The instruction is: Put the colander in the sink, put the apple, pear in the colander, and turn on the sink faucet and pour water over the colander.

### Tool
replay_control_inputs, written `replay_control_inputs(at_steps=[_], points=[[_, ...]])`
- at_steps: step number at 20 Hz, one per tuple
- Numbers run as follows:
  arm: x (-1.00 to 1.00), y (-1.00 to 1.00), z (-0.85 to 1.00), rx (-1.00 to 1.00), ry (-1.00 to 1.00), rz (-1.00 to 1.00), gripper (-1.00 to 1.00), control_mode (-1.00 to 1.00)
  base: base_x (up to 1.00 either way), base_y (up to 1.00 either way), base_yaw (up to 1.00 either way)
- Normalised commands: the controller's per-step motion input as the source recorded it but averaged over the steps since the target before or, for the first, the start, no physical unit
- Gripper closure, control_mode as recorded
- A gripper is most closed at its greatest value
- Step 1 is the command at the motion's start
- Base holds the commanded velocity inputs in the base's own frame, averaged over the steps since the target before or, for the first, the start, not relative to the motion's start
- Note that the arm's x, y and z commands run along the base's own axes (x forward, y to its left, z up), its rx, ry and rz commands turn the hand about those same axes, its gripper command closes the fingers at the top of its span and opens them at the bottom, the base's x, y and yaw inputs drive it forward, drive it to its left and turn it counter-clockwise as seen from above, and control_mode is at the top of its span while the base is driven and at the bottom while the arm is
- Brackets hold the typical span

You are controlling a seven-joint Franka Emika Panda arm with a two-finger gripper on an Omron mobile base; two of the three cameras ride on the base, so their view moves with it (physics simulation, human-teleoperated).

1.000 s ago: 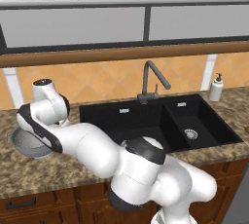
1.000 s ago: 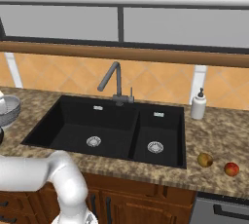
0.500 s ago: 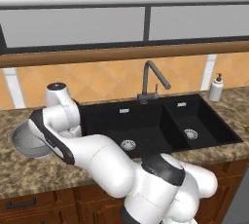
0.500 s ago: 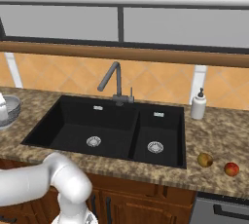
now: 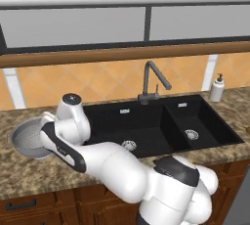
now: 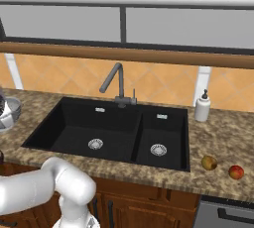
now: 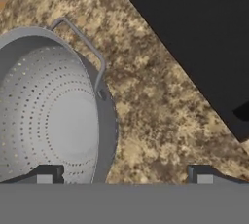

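Reaching for the colander (image 5: 30,138) on the counter (image 5: 29,177) left of the sink (image 5: 161,121), we see apple (image 6: 236,172) and pear (image 6: 209,162) waiting far right, then hand view: gripper (image 7: 124,174) spread wide, empty, straddling the near rim, so we should drop straight and clamp the rim, not the wire handle (image 7: 82,40).

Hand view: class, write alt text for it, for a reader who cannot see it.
A grey metal colander full of small holes sits on a speckled brown counter, its thin wire handle towards the black sink at upper right. The open tool hovers above the colander's rim, holding nothing.
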Motion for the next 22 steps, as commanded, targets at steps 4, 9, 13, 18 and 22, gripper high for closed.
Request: replay_control_inputs(at_steps=[4,9,13,18,22], points=[[0.35,0.14,0.0,0.07,0.0,0.0,-1.0,-1.0,0.0,0.0,0.0],[0.3,0.25,0.0,0.01,0.0,0.0,-1.0,-1.0,0.0,0.0,0.0],[0.18,0.33,-0.01,0.0,0.04,0.0,-1.0,-1.0,0.0,0.0,0.0],[0.06,0.34,-0.11,-0.03,0.1,-0.02,1.0,-1.0,0.0,0.0,0.0],[0.0,0.03,-0.13,-0.02,0.08,-0.05,1.0,-1.0,0.0,0.0,0.0]])
